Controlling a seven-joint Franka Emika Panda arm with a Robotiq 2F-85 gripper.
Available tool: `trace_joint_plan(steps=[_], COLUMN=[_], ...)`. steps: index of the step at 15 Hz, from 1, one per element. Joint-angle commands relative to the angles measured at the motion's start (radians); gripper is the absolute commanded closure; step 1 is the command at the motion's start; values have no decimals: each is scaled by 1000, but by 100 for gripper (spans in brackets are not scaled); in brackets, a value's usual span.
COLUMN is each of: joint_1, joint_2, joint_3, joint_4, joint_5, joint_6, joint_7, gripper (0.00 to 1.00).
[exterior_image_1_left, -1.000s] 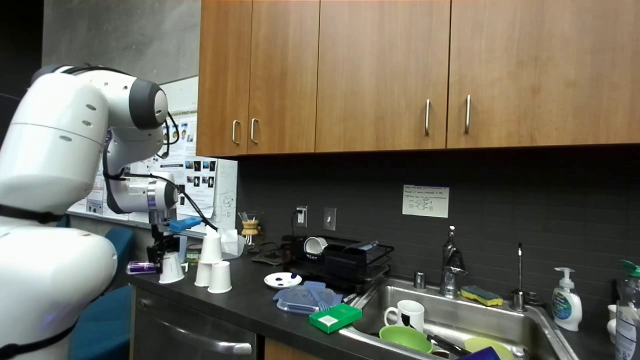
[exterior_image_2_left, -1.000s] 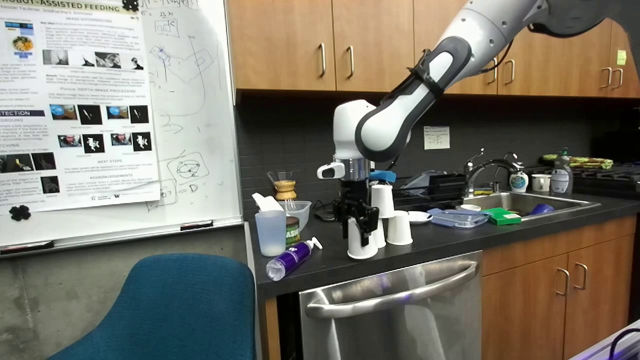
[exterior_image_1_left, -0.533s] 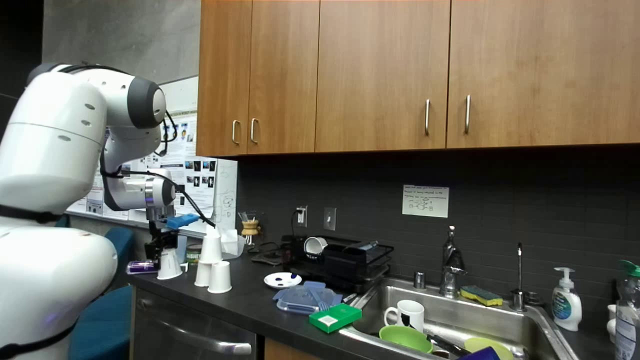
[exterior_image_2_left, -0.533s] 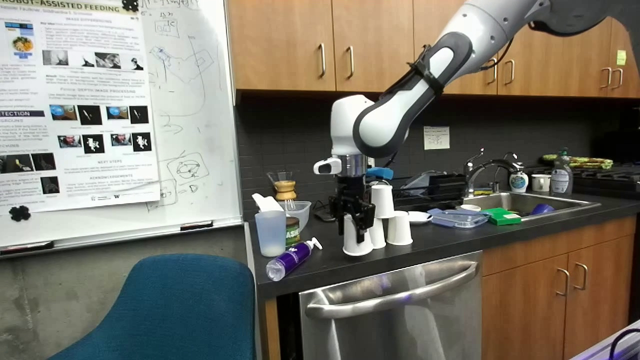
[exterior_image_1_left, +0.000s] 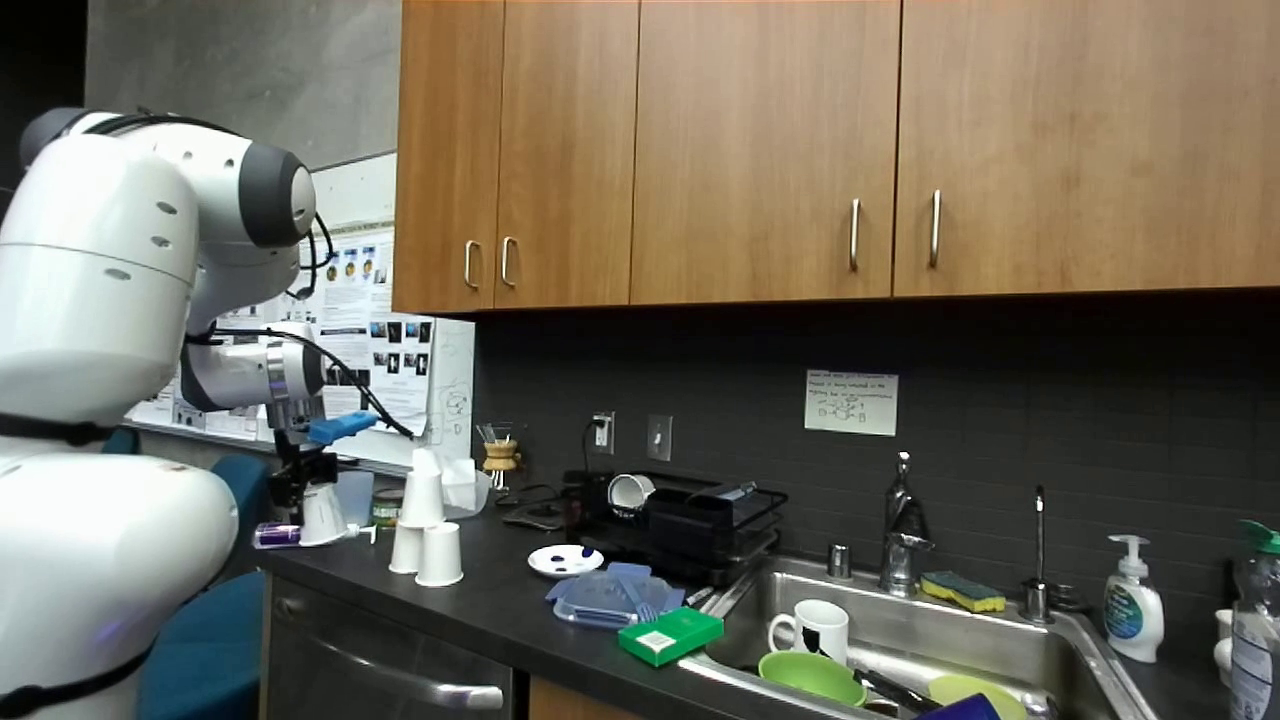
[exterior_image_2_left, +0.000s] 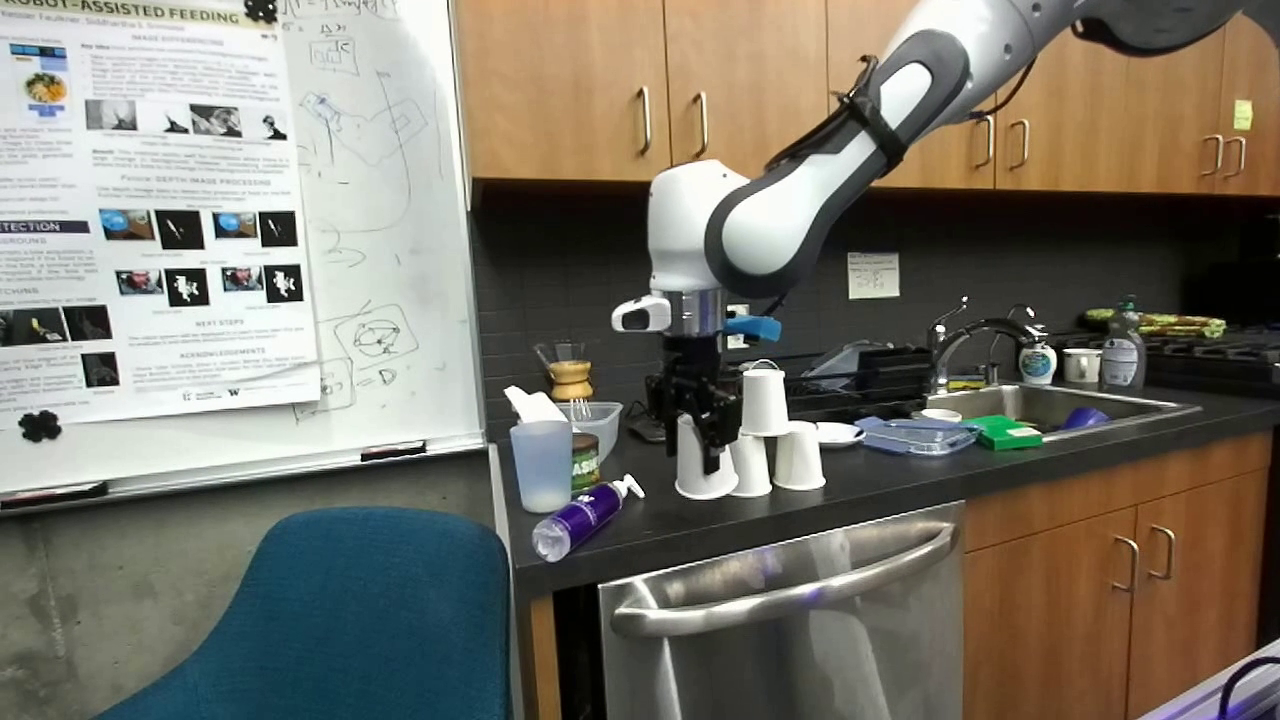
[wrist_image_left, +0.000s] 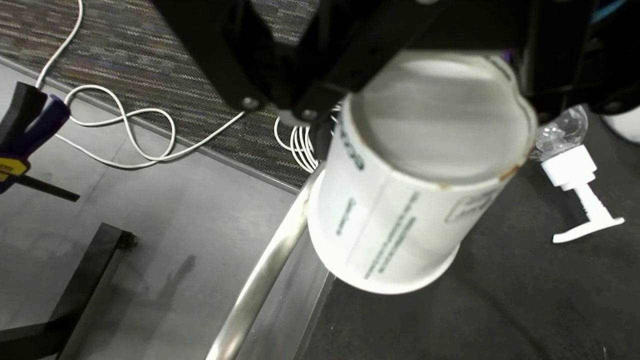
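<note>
Facing mouth-down within the clamped pincer (exterior_image_2_left: 693, 448), a white cup (wrist_image_left: 415, 200)

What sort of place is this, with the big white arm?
Probably a kitchenette in a research lab: it has a stainless-steel sink, a dishwasher, and a "Robot-Assisted Feeding" poster on the whiteboard.

Backsplash (exterior_image_1_left: 720, 380) dim under cabinets (exterior_image_1_left: 765, 150); dishwasher handle (exterior_image_2_left: 800, 594) glinting; lettering (wrist_image_left: 398, 245) on cup (wrist_image_left: 425, 165) blurred in wrist view.
</note>
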Motion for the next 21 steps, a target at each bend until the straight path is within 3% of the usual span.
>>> trace_joint_plan(steps=[1, 6, 15, 21], joint_1=[26, 42, 18, 27], joint_2=[-45, -92, -298, -375], joint_3=[12, 34, 0, -49], joint_4=[-9, -28, -170, -214], joint_5=[-59, -74, 173, 239], joint_6=[-43, -62, -27, -52], joint_7=[83, 134, -99, -140], gripper=[58, 58, 58, 58])
